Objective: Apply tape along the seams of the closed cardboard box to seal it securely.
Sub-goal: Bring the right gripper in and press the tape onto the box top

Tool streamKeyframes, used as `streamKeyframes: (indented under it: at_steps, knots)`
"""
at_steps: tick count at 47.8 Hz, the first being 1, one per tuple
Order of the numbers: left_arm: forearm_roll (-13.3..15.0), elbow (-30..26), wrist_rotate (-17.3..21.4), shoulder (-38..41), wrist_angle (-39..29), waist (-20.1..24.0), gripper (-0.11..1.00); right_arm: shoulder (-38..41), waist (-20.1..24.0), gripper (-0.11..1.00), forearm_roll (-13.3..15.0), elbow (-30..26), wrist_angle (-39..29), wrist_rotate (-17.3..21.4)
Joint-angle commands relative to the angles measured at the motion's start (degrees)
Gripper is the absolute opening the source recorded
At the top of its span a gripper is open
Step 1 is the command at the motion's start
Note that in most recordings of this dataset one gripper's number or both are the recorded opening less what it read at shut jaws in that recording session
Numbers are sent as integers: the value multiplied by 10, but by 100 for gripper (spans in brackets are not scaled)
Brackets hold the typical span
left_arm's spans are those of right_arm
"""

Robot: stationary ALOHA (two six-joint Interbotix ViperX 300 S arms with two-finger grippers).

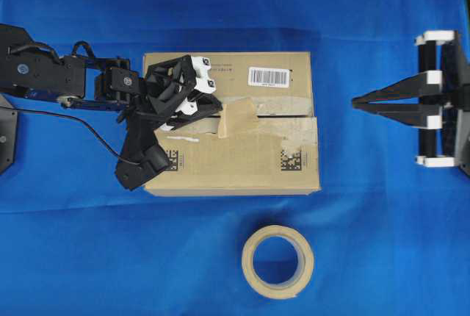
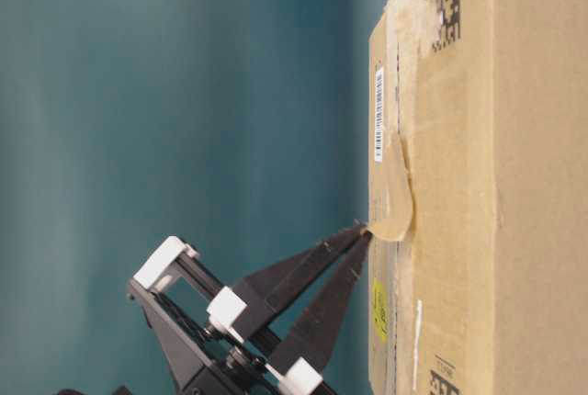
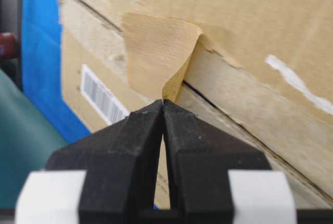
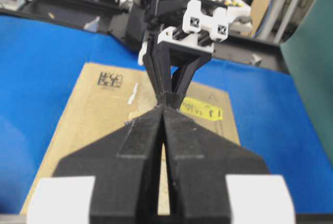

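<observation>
The cardboard box [image 1: 235,162] lies flat mid-table, its seam [image 1: 275,115] running left to right between the top flaps, edged with pale torn paper. A small tan piece of tape [image 1: 236,119] sits across the seam near the middle. Its far part lies on the box and its near edge curls up [image 3: 153,52]. My left gripper [image 1: 218,114] reaches over the box's left half, and its tips [image 3: 163,102] are shut on that lifted edge of the tape [image 2: 395,193]. My right gripper [image 1: 354,101] hovers shut and empty just off the box's right end, pointing at it.
A beige tape roll [image 1: 277,261] lies on the blue cloth in front of the box. A white barcode label [image 1: 268,76] and black square codes [image 1: 291,159] mark the box top, with a yellow sticker [image 4: 205,111] near the left end. Blue cloth surrounds the box.
</observation>
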State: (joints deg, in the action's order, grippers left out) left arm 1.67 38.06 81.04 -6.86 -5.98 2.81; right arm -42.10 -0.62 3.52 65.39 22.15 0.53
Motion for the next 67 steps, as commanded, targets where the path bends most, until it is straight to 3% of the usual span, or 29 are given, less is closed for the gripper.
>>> streamKeyframes:
  at_steps: [1,11,27,31,37,39,51,67]
  knots:
    - [0,-13,6,-5,-15,1,0,31,-3,0,-13,-25,21,1]
    - [0,-12,15,-6,-28,4,0,116,-15,0,-41,-69,36,1]
    - [-1,-13,16,-6,-31,7,0,250,-18,2,-61,-161,39,6]
    - [-1,-13,16,-6,-31,7,0,276,-18,18,-65,-185,38,6]
    - [-1,-13,15,-5,-31,7,0,295,-19,55,-69,-203,30,6]
    - [-1,-13,15,-6,-31,7,0,302,-19,61,-69,-207,29,6]
    - [-1,-13,16,-6,-31,7,0,345,-20,48,-78,-214,33,25]
    - [-1,-13,15,-5,-31,7,0,417,-13,48,-78,-219,55,53]
